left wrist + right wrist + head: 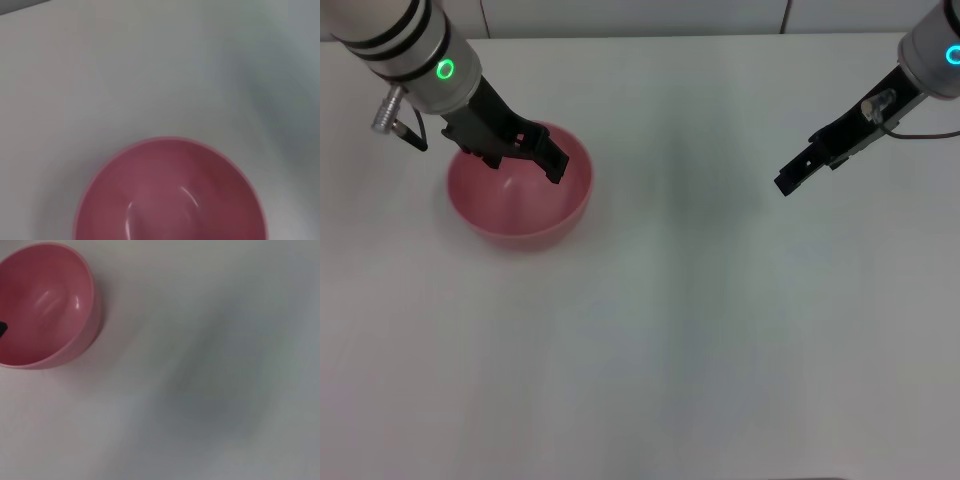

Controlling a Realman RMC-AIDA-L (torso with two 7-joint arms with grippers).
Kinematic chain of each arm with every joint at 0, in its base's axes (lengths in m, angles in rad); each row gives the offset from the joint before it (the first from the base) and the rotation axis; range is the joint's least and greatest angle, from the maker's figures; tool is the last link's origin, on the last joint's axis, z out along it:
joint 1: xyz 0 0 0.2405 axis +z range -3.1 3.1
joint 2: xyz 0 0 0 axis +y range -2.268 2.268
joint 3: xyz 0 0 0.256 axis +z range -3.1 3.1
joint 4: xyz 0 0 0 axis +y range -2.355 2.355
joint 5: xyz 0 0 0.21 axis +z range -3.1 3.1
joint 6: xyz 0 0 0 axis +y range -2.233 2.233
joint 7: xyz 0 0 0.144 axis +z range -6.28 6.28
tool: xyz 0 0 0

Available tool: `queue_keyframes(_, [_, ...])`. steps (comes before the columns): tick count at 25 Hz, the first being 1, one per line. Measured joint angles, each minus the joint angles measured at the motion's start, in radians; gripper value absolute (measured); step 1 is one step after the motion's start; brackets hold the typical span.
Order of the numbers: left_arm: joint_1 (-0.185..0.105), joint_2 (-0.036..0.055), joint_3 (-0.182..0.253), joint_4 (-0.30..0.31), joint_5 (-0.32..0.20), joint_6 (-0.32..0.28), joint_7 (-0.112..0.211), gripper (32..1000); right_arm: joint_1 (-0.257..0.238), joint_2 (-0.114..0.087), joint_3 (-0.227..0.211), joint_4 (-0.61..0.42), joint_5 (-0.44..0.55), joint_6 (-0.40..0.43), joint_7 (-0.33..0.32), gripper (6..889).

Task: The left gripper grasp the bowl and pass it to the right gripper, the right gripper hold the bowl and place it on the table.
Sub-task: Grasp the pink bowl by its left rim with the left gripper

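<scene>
Plain white matte bench (720, 330) fills nearly the whole head view, bare flat top, with a strip of pale wall and a seam line along the far edge. Soft grey shadows fall on the bench between the arms. Round deep pink plastic bowl (520, 195) sits upright on the bench on the robot's left side, mouth up, inside bare. Chunky black left gripper (535, 150) on a white arm with black bands and a green ring hangs over the bowl's far rim, fingers wide apart and over the opening; cannot tell if they touch the rim. Slim black right gripper (790, 180) on a white-grey arm with a cyan ring hovers well apart from the bowl on the right; cannot tell its fingers' state.
</scene>
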Motion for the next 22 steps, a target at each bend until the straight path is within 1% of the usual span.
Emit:
queue_keyframes(7, [0.004, 0.0067, -0.006, 0.001, 0.011, -0.007, 0.001, 824, -0.003, 0.0, 0.0, 0.0, 0.0, 0.0, -0.002, 854])
queue_keyframes(11, [0.003, 0.0072, -0.03, 0.002, 0.058, -0.009, 0.001, 823, -0.004, 0.0, 0.001, 0.001, 0.0, 0.001, -0.005, 854])
queue_keyframes(16, [0.002, 0.0074, -0.059, 0.004, 0.094, -0.017, 0.003, 821, -0.01, 0.001, 0.003, 0.001, 0.0, 0.002, -0.006, 854])
queue_keyframes(19, [0.002, 0.0081, -0.062, 0.0, 0.111, -0.03, 0.003, 820, -0.011, 0.001, 0.004, 0.001, 0.0, 0.002, -0.007, 854])
queue_keyframes(22, [0.002, 0.0096, -0.079, -0.003, 0.129, -0.039, 0.003, 819, -0.013, 0.001, 0.006, 0.001, 0.0, 0.002, -0.008, 854])
